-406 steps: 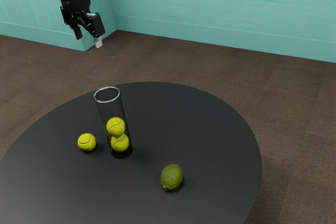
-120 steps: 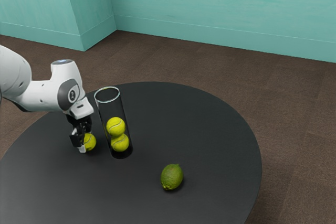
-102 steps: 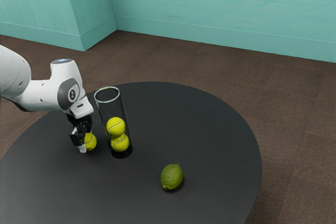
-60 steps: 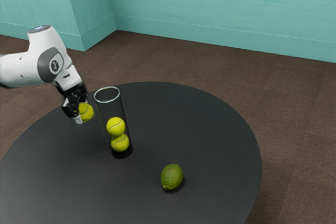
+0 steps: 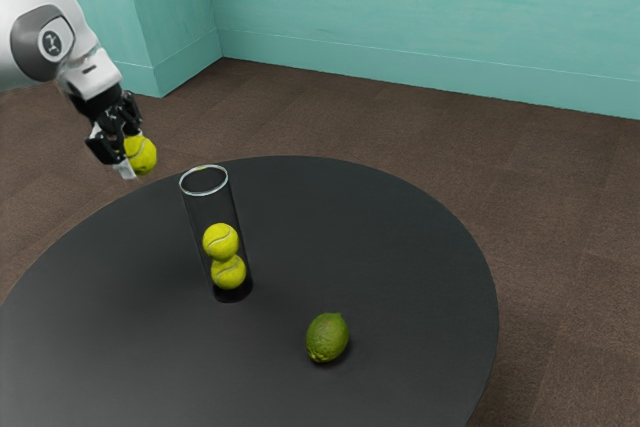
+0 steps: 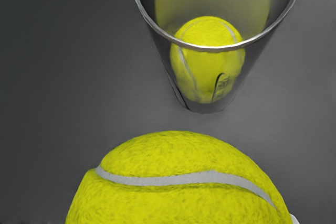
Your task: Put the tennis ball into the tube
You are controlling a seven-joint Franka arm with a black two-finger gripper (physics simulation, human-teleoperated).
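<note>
Since the last frame, the hand (image 5: 130,153) and its tennis ball (image 5: 143,156) are rising higher off the bench (image 5: 400,257).
The hand is pinching the ball outside the clear tube (image 5: 212,209), which is already holding two stacked balls (image 5: 220,241). Grasping and lifting are looking done; centring over the mouth, lowering and releasing are still remaining.

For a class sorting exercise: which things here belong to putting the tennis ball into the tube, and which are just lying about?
Part of the job:
- tennis ball, held in the closed jaws
- clear tube, standing upright
- upper ball and lower ball, already inside it

Just lying about:
- lime, on the table
</note>
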